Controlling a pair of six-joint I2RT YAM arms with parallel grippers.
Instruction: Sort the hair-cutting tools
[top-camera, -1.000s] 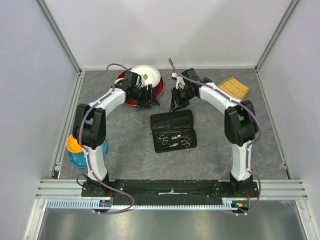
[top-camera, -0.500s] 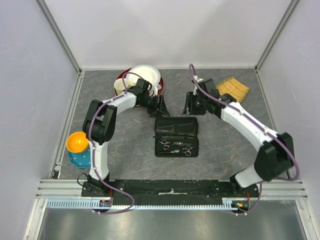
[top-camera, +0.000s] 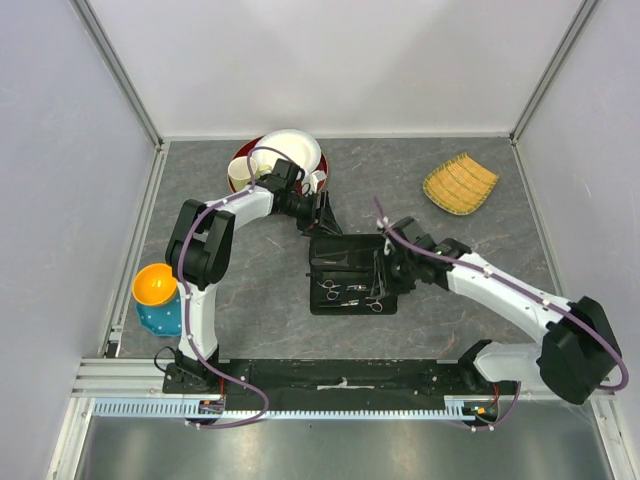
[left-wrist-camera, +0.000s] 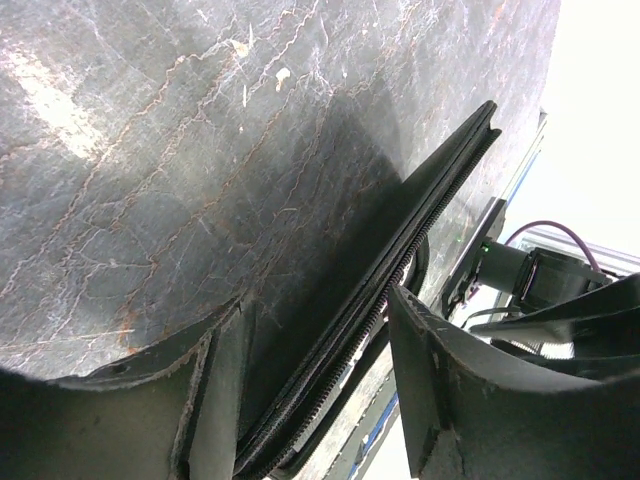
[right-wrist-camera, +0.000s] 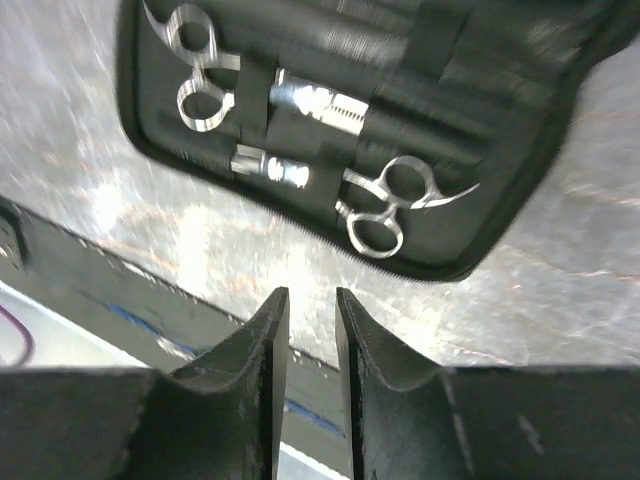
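Your right claw (right-wrist-camera: 310, 296), jaws a narrow slit apart and empty, hovers over the open case (top-camera: 345, 250) at the overhead view's center with 2 scissors (right-wrist-camera: 386, 206) strapped inside, while your left claw (left-wrist-camera: 316, 300) straddles the case's upper edge, grip unclear.

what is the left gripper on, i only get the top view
observer: the left gripper straddles the zip edge of the case; I can't tell whether it pinches it.
operator: and the right one, holding anything
observer: no, the right gripper shows a slim gap with nothing in it.
operator: anything loose in there
observer: no, both scissors sit tucked under black bands.
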